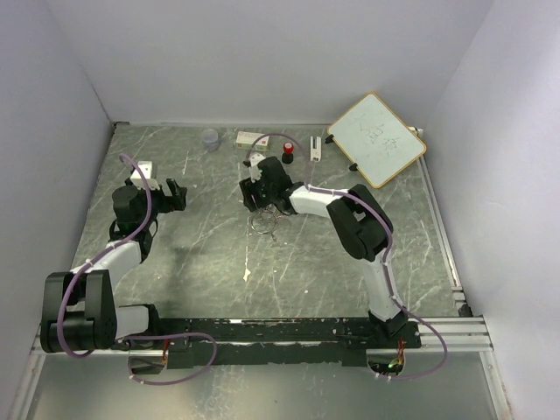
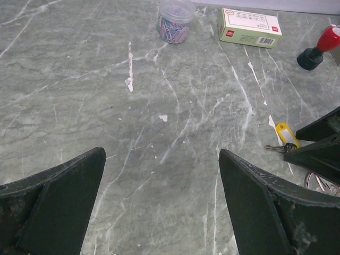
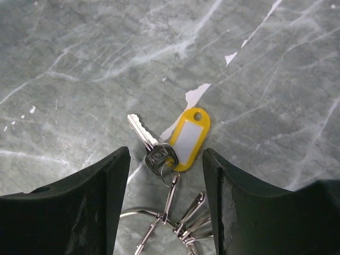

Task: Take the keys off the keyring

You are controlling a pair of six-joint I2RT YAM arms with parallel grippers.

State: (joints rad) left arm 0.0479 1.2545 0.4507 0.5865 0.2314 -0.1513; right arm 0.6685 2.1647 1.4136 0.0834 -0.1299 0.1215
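Note:
The keyring (image 3: 139, 212) is a thin silvery wire ring lying on the grey marble table, with several metal snap clips (image 3: 194, 220) on it. One clip holds a silver key (image 3: 146, 141) and a yellow tag (image 3: 187, 139) with a white label. My right gripper (image 3: 166, 154) is open and just above them, with a finger on each side of the key and tag and touching neither. The ring also shows in the top view (image 1: 262, 223), below the right gripper (image 1: 258, 194). My left gripper (image 2: 160, 159) is open and empty to the left (image 1: 166, 194). Its view shows the yellow tag (image 2: 286, 134) at the right edge.
A jar of paper clips (image 2: 175, 21), a green-and-white box (image 2: 249, 27) and a red-and-black knob (image 2: 319, 47) stand along the back. A small whiteboard (image 1: 376, 140) leans at the back right. A white block (image 1: 144, 166) sits at the back, to the right of the knob.

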